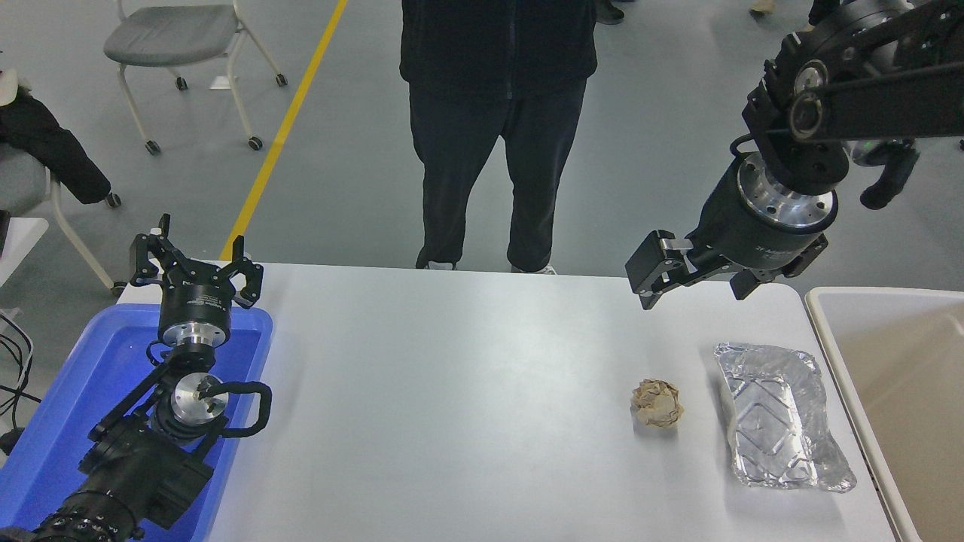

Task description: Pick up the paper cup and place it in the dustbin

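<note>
No paper cup shows anywhere in the head view. The dustbin (832, 301), a large beige tub with a thick rim, stands off the table's right end, cut off by the picture's edge; the part of its inside that shows is bare. My right gripper (697, 282) hangs open above the table's far right edge, left of the dustbin, with nothing between its fingers. My left gripper (197, 265) is parked open over the blue tray at the lower left.
A crumpled brown paper ball (657, 403) lies on the white table (452, 391), and a crinkled silver foil tray (776, 418) beside it near the dustbin. A blue plastic tray (68, 391) sits at the left end. A person (497, 128) stands at the far side.
</note>
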Robot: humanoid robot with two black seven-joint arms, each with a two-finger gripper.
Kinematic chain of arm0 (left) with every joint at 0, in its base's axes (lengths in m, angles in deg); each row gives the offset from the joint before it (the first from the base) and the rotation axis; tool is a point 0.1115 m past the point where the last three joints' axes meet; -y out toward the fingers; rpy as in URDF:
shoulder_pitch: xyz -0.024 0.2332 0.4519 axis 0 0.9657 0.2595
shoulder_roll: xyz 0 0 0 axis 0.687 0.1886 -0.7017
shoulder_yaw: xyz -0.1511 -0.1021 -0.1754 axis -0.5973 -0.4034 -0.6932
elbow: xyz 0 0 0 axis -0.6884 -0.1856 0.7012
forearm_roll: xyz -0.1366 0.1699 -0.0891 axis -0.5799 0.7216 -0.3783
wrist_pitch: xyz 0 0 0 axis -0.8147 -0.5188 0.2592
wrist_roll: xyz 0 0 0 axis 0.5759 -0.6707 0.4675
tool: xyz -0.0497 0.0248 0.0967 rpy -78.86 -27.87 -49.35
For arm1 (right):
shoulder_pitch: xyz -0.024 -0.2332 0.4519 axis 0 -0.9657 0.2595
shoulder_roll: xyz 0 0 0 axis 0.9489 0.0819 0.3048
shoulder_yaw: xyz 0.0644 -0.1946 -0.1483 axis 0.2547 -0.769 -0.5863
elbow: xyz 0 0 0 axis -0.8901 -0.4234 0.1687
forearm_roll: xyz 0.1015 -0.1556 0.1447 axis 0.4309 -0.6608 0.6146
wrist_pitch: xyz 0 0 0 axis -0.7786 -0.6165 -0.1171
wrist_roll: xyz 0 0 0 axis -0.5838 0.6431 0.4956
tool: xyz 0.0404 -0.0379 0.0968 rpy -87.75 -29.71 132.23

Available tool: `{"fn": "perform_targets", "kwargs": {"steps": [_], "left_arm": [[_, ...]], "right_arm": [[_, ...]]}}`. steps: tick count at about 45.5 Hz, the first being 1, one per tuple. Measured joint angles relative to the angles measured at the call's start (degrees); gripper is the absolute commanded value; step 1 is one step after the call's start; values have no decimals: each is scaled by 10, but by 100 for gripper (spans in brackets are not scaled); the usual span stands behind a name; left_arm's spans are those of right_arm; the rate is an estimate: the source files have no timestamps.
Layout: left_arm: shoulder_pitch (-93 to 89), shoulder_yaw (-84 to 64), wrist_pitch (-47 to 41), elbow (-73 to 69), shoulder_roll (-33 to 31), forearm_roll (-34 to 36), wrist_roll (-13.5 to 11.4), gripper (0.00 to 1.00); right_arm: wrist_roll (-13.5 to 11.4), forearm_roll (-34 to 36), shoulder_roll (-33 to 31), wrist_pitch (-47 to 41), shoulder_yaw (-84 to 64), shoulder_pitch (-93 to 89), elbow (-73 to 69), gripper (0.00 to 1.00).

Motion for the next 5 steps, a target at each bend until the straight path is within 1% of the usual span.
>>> {"fn": "perform_targets", "kwargs": {"steps": [5], "left_arm": [[0,0,0,0,0,0,0,99]], "right_arm": [[0,1,-6,-12,-4,3,1,100]]}}
